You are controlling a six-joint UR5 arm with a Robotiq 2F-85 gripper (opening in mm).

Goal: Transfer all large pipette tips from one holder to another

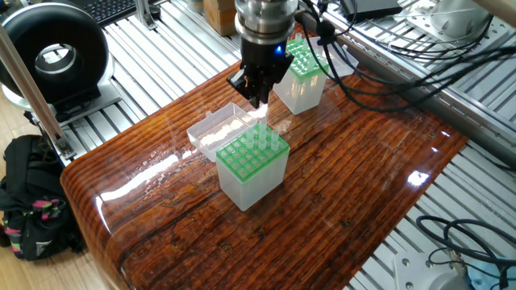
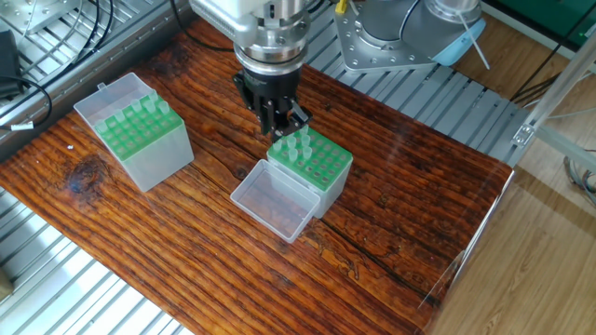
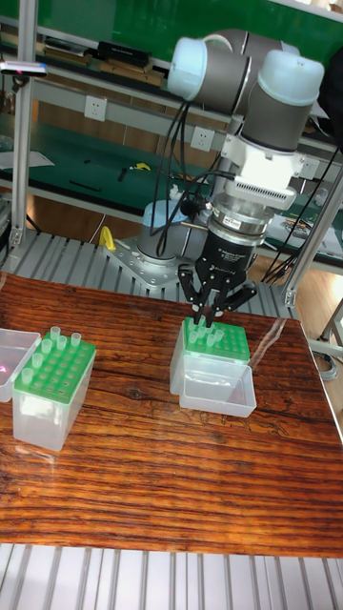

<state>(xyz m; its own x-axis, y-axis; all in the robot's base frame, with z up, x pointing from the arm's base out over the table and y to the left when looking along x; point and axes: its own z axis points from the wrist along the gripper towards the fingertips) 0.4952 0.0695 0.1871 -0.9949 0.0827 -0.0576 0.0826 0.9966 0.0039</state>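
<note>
Whitish large pipette tips (image 2: 295, 145) in green-topped holder (image 2: 313, 167) — directly beneath hand (image 2: 282, 121); grip state unclear.

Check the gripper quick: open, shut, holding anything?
Gripper: fingers close together above the clear plastic box with the green rack; a held translucent tapered pipette tip cannot be confirmed.

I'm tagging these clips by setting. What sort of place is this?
Probably a robotics lab workbench: an industrial arm's end effector over pipette tip boxes, aluminium framing around a wooden table, loose cables.
</note>
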